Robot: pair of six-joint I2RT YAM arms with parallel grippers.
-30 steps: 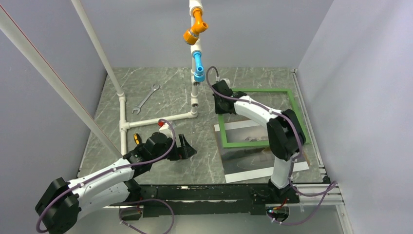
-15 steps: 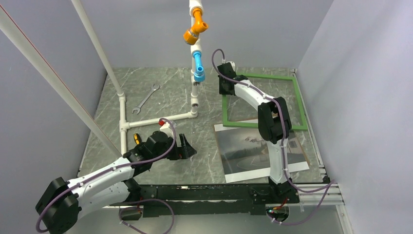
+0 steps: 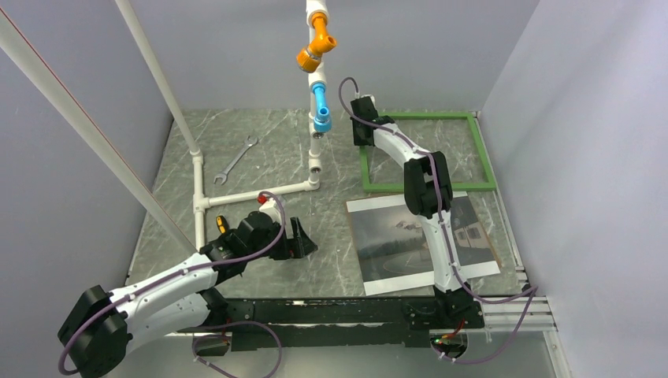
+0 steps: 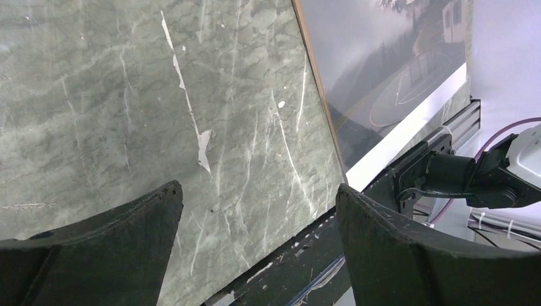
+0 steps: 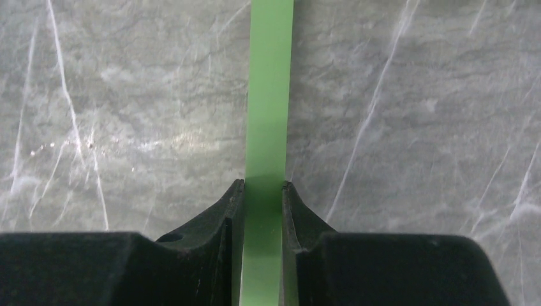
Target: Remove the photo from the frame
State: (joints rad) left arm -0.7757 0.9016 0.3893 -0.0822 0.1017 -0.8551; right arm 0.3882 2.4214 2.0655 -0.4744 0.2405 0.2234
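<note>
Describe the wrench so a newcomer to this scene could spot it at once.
Start at the grey marble table and find the white pipe lying across its left half. Just beyond that pipe, toward the back wall, lies the wrench, flat and slanted. It is the only slim, silvery metal tool there; its neighbours are white plastic.

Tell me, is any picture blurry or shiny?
Top view: sharp and evenly lit, no strong glare. Left wrist view: the photo looks washed out by a pale sheen, and the open left gripper is dark and soft-edged up close. Right wrist view: a bright shine sits on the table left of the frame; the right gripper, shut on it, is almost featureless black.
</note>
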